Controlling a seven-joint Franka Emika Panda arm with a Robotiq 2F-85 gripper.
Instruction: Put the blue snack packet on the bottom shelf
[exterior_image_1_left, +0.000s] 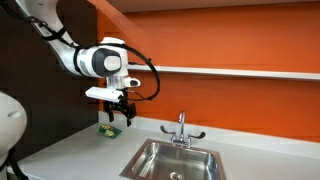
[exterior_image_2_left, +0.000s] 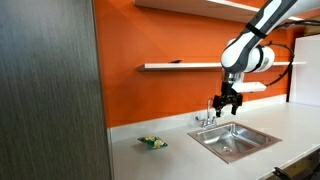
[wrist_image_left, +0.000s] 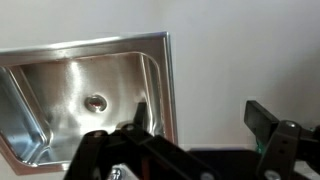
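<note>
The gripper (wrist_image_left: 196, 112) is wide open and holds nothing. The wrist view shows this best: two black fingers (wrist_image_left: 141, 118) stand far apart with only the counter (wrist_image_left: 240, 50) between them.

A small dark thing lies flat on the shelf (exterior_image_2_left: 190, 67). Only this exterior view shows it, and it is too small to tell its colour. In an exterior view the shelf (exterior_image_1_left: 240, 72) is just a thin white line on the orange wall (exterior_image_1_left: 240, 105).

In both exterior views the gripper (exterior_image_1_left: 117, 112) (exterior_image_2_left: 231, 104) hangs in the air below the shelf, beside the tap (exterior_image_1_left: 181, 129).

The sink (wrist_image_left: 60, 100) is shiny metal with rounded corners and a round drain (wrist_image_left: 95, 101), seen best from the wrist.

A crinkly green packet (exterior_image_2_left: 152, 142) lies on the smooth pale counter, well apart from the sink (exterior_image_2_left: 238, 140). One exterior view shows it right under the gripper (exterior_image_1_left: 108, 130).

A top shelf (exterior_image_2_left: 200, 6) and a tall grey wooden panel (exterior_image_2_left: 50, 90) show in both exterior views.
</note>
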